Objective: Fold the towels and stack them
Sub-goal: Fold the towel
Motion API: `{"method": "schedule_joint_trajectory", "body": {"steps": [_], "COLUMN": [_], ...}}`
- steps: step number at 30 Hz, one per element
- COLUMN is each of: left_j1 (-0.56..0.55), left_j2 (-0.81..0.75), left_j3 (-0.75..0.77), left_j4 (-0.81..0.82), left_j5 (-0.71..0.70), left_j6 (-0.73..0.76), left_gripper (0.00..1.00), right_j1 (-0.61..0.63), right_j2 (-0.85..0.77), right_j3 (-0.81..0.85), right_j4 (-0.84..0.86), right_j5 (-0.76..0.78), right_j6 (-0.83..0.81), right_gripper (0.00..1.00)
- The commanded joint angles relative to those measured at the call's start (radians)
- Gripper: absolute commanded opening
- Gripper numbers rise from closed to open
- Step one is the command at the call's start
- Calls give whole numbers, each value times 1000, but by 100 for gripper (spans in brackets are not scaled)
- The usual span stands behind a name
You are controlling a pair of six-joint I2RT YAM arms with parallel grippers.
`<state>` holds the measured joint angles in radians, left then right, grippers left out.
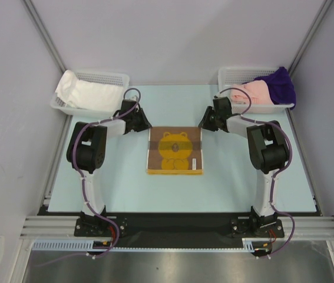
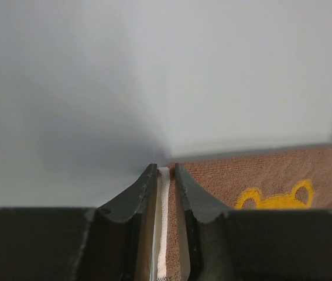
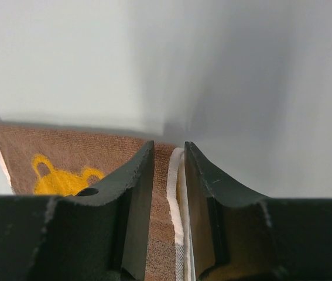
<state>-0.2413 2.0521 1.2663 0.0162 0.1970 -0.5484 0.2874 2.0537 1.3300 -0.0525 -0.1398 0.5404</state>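
Observation:
A brown towel (image 1: 175, 150) with a yellow bear mark lies folded flat on the pale table, between the two arms. My left gripper (image 1: 145, 125) sits at its far left corner. In the left wrist view, the left gripper (image 2: 164, 170) is shut on the towel's (image 2: 259, 172) white-edged corner. My right gripper (image 1: 204, 125) sits at the far right corner. In the right wrist view, the right gripper (image 3: 169, 146) stands a little open, and the towel's (image 3: 66, 149) edge lies loosely between its fingers.
A white mesh basket (image 1: 105, 76) at the back left holds a white towel (image 1: 84, 93). Another basket (image 1: 237, 73) at the back right holds a pink towel (image 1: 252, 91) and a purple towel (image 1: 278, 82). Grey walls close in three sides.

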Motion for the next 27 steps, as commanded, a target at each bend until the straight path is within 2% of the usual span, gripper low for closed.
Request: {"method": "schedule_joint_trajectory", "body": {"steps": [1, 5, 7, 11, 12, 14, 18, 27], "left_j1": [-10, -12, -12, -12, -13, -13, -13, -13], "left_j2": [13, 13, 14, 14, 13, 8, -3, -76], "left_j3": [28, 31, 39, 48, 50, 54, 58, 36], "left_j4": [-5, -4, -7, -9, -9, -9, -4, 42], "left_j5": [13, 18, 22, 22, 25, 25, 35, 41], "left_j6": [19, 15, 13, 15, 15, 12, 2, 1], "left_gripper": [23, 13, 11, 1, 0, 0, 0, 0], "right_j1": [10, 12, 12, 12, 13, 12, 9, 2], "right_j2": [-3, 3, 8, 8, 8, 6, 10, -70], "right_j3": [17, 28, 31, 34, 37, 46, 83, 29], "right_j4": [2, -3, -4, -4, -6, -10, -29, 37], "right_j5": [-10, -18, -18, -21, -24, -23, -17, 2], "right_j6": [-20, -20, -17, -19, -20, -23, -36, -53], "right_gripper": [33, 33, 32, 26, 20, 16, 0, 0]}}
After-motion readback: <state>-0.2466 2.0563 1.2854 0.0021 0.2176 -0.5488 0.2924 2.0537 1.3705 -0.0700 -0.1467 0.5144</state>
